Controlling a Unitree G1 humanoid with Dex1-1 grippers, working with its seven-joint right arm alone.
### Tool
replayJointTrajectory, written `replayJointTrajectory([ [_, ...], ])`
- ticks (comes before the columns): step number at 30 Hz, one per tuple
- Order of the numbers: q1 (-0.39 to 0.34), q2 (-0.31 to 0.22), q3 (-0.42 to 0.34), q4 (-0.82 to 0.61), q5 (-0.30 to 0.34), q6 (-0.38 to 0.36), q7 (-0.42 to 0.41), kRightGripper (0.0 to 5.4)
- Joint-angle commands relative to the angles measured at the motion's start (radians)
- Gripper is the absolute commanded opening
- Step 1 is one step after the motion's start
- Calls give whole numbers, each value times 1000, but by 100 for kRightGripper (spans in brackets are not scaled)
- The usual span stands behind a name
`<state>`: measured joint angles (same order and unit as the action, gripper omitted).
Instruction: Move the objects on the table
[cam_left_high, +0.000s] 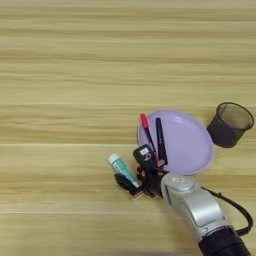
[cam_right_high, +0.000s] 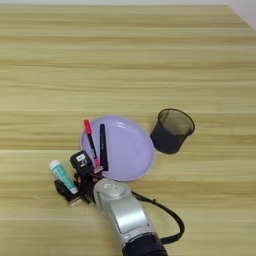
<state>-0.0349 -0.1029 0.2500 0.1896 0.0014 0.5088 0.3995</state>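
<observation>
A light wooden table carries a purple plate, a black mesh pen cup just right of it, and a teal glue stick lying left.

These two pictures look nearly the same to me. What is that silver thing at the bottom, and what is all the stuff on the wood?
Both come from one stereo camera on the robot's head, looking down: its left and right eyes. The silver tube is the robot's right forearm, ending in a black two-fingered gripper. Its fingers sit around the lower end of a teal glue stick lying on the wooden table. Beside it is a purple plate holding a red pen and a black pen. Right of the plate stands a black mesh cup.
</observation>
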Motion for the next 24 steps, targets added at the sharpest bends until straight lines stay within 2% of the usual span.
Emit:
replayJointTrajectory([
  [1,-44,2,-8,-38,0,-24,-11,522],
  [3,-44,2,-8,-38,0,-24,-11,536],
  [24,-42,-2,-4,-43,0,-26,-4,536],
])
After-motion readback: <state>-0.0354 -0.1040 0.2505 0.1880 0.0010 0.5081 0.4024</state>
